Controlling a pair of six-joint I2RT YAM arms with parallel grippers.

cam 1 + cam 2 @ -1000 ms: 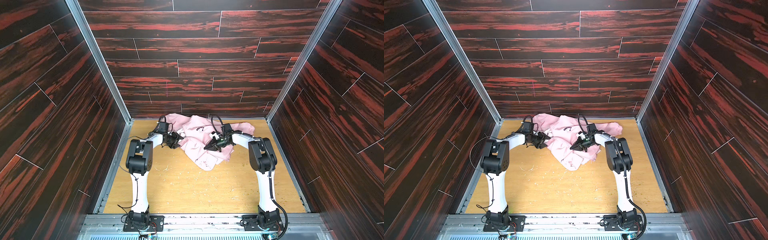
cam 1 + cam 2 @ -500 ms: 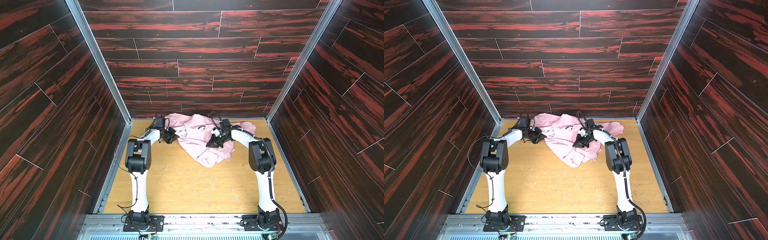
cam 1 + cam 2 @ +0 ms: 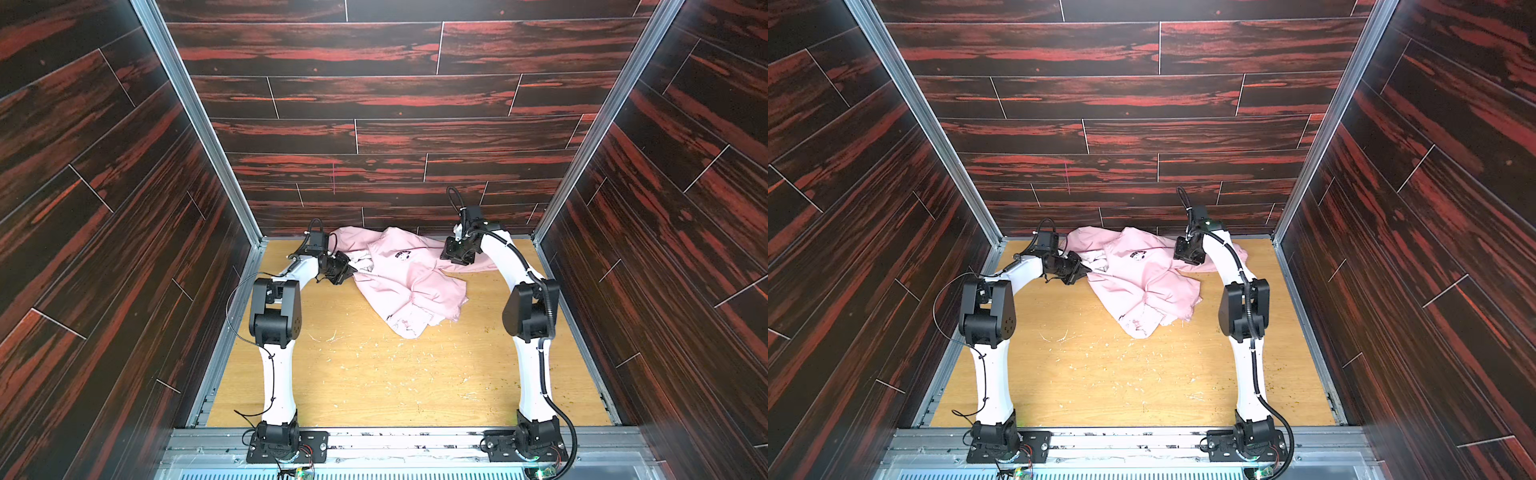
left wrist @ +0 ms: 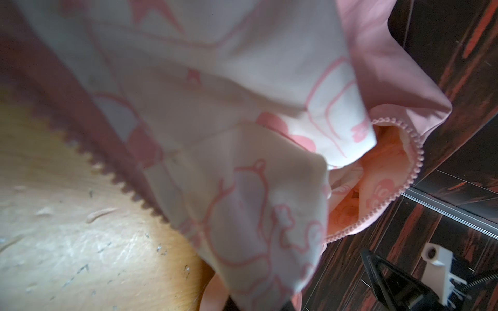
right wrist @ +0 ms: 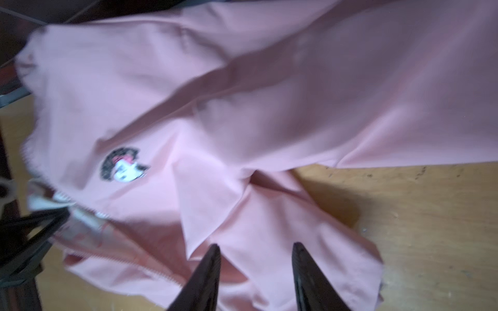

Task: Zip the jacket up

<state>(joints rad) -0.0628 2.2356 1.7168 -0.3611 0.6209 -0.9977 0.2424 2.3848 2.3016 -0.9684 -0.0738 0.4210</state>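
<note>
- As I judge it, the step in hand is sorting out the jacket (image 3: 411,282), with no zipping begun. It lies rumpled on the bench (image 3: 374,374) between the two tools, its front open and its inside showing.
- The left tool (image 3: 348,270) is clenched, and it appears to be grasping the jacket's front edge, where pale cloth meets its tips in both top views.
- The left tool's wrist view is filled by printed lining (image 4: 242,107) hanging close over the lens. Its own fingers are out of sight there.
- Zip teeth (image 4: 416,156) run along a curled pink edge out beyond the left tool. A second toothed edge, blurred, hangs nearer to it over the bench.
- I cannot tell in any view where the bottom ends of the zip lie.
- The right tool (image 5: 256,245) is released, its fingers (image 5: 213,258) apart with nothing between them. It hovers over pink folds.
- The logo (image 5: 122,164) lies ahead of the right tool, toward the left tool.
- The next move probably calls for the right tool to come down on the front panel opposite the left tool's hold. It should pinch near that panel's toothed edge, not the loose folds under it.
- With both edges held, the cloth needs drawing apart and flat so the two rows of teeth lie side by side.
- The risk is pinching several layers at once, since the folds under the right tool overlap.
</note>
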